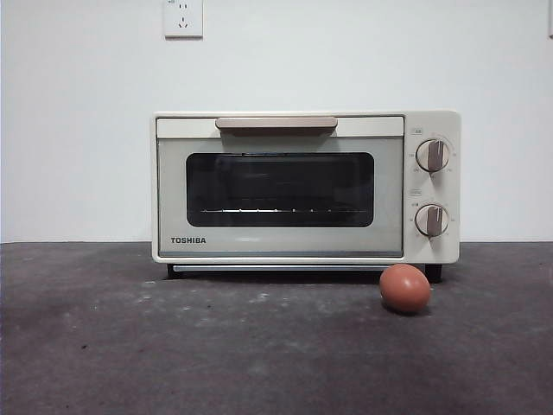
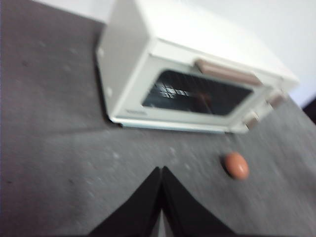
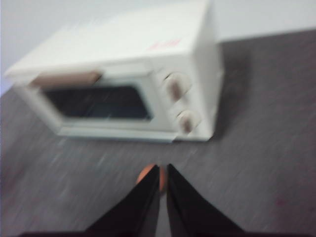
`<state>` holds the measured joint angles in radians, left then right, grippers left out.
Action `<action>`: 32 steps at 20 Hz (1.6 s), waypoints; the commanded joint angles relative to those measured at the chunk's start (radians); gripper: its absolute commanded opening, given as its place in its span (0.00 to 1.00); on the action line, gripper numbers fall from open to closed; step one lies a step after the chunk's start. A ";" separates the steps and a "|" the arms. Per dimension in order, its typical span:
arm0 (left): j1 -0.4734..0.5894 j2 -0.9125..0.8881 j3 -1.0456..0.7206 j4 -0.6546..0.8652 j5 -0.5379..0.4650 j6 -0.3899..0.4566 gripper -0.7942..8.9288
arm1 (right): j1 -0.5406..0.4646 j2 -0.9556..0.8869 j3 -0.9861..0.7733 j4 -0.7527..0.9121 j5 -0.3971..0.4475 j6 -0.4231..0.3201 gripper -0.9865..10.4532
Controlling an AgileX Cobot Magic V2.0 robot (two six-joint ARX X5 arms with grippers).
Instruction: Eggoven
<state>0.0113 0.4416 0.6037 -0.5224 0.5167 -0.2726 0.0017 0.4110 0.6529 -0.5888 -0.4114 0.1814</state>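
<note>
Left gripper [image 2: 161, 170]: two black jaws pressed together, tips meeting, held above the dark grey table [image 2: 59, 163] and angled down toward it. Holds nothing.

Right gripper [image 3: 163, 170]: two black jaws nearly together, a thin slit between the tips, poised above the table. Holds nothing.

Small smooth reddish-brown egg [image 1: 404, 288]: lies on the table just in front of the oven's knob-side foot, apart from it. In the left wrist view the egg [image 2: 236, 165] sits well off to one side of the jaws; in the right wrist view the egg [image 3: 145, 174] shows just behind the jaw tips, partly hidden.

Cream boxy TOSHIBA toaster oven [image 1: 304, 186]: door shut, dark glass window, two grey knobs, stands against the white wall.
</note>
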 commanded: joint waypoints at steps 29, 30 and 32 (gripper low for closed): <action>-0.058 0.200 0.153 -0.188 0.138 0.183 0.09 | 0.267 0.516 0.221 -0.109 -0.047 -0.037 0.40; -0.058 0.200 0.153 -0.188 0.138 0.183 0.09 | 0.295 0.560 0.221 -0.078 -0.017 -0.029 0.40; -0.058 0.200 0.153 -0.188 0.138 0.183 0.09 | 0.343 0.645 0.221 -0.013 0.050 -0.019 0.40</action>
<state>-0.0444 0.6365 0.7361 -0.7147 0.6533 -0.1024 0.3393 1.0431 0.8558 -0.6121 -0.3672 0.1421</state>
